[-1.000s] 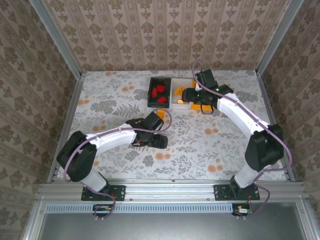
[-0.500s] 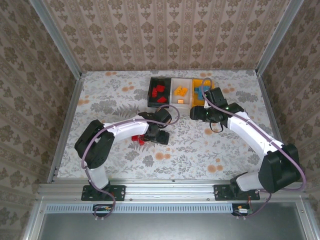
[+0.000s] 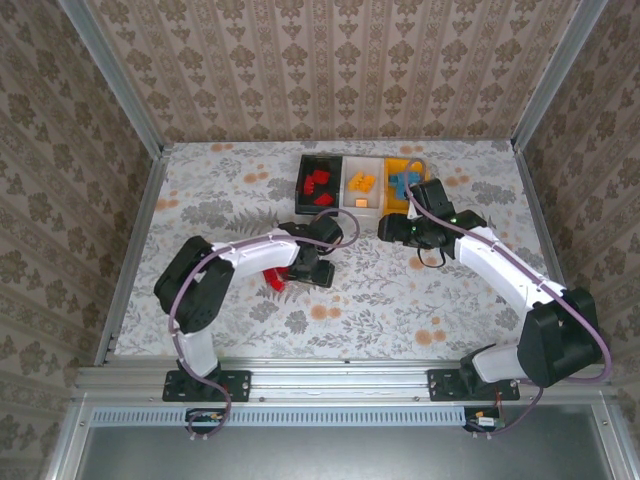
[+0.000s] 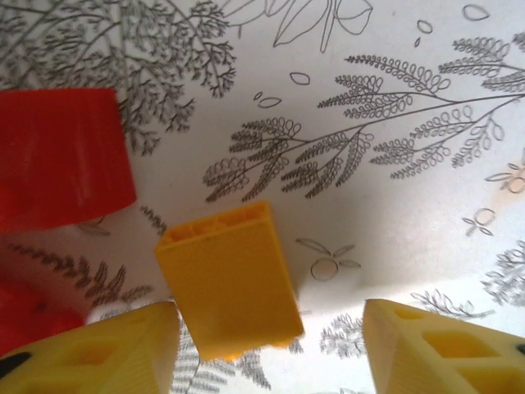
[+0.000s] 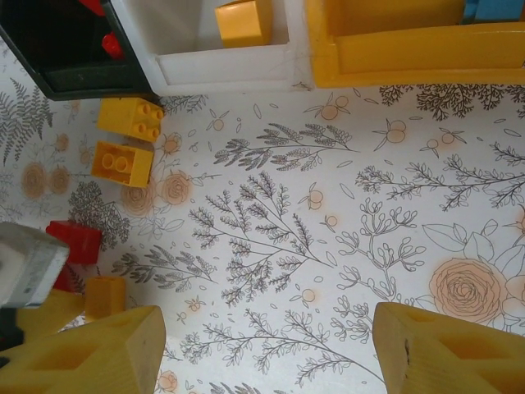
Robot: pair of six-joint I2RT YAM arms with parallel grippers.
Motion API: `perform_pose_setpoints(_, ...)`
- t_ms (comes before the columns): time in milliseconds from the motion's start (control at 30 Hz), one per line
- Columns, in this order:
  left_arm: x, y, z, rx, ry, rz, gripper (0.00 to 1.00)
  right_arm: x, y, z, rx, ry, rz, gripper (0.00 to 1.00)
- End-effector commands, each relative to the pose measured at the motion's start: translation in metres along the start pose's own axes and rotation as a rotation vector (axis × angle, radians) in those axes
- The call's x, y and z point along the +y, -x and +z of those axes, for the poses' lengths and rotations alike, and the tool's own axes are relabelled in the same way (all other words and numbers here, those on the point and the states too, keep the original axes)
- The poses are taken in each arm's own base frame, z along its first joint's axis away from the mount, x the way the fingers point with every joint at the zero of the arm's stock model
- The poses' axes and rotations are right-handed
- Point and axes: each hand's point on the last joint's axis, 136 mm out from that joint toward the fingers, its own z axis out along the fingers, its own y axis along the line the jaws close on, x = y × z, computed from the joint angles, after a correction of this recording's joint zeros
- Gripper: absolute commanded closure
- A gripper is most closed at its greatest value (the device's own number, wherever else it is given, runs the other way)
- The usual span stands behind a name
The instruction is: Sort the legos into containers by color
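Three joined trays stand at the back: black (image 3: 304,190), white (image 3: 349,172) and yellow-orange (image 3: 398,165). Red bricks (image 3: 318,183) lie in the black one, orange bricks (image 3: 359,182) in the white, blue bricks (image 3: 403,183) in the yellow-orange. My left gripper (image 4: 271,353) is open just above the table, with an orange brick (image 4: 230,279) lying between its fingers, nearer the left one. A red brick (image 4: 61,156) lies beside it. My right gripper (image 5: 267,353) is open over bare cloth in front of the trays.
In the right wrist view two orange bricks (image 5: 127,139) lie just in front of the black tray (image 5: 82,78), with a red brick (image 5: 74,240) and another orange brick (image 5: 105,295) by my left gripper. A metal frame and papered walls close in the table.
My right gripper has drawn back from over the trays to the cloth in front of them. My left gripper has closed a little over the loose bricks, and a red brick lies beside it.
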Motion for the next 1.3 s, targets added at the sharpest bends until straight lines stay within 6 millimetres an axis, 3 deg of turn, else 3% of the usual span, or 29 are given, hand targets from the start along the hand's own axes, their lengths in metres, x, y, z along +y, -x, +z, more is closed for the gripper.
perform_pose_setpoints(0,-0.001,-0.003,0.015,0.051,0.001,0.032,0.43,-0.001,-0.003,0.001,0.005,0.013,0.023,0.31)
perform_pose_setpoints(167,-0.011,0.001,0.019,0.058,-0.026,0.051,0.50,-0.001,-0.003,-0.002,0.001,0.011,0.033,0.31)
perform_pose_setpoints(367,-0.025,0.018,0.001,0.008,-0.067,0.076,0.59,0.000,-0.004,-0.005,-0.003,0.018,0.045,0.31)
perform_pose_setpoints(567,-0.042,0.064,-0.038,-0.073,-0.108,0.151,0.61,-0.002,-0.009,-0.007,0.001,0.022,0.055,0.31)
perform_pose_setpoints(700,-0.056,0.114,-0.074,-0.169,-0.143,0.202,0.61,-0.007,-0.019,-0.010,0.006,0.013,0.060,0.31)
perform_pose_setpoints(800,-0.062,0.146,-0.090,-0.230,-0.164,0.215,0.61,-0.013,-0.029,-0.013,0.016,0.005,0.068,0.31)
perform_pose_setpoints(1000,-0.070,0.200,-0.102,-0.327,-0.238,0.201,0.61,-0.032,-0.057,-0.025,0.031,-0.034,0.078,0.31)
perform_pose_setpoints(1267,-0.077,0.250,-0.104,-0.431,-0.266,0.213,0.61,-0.054,-0.090,-0.035,0.041,-0.070,0.104,0.31)
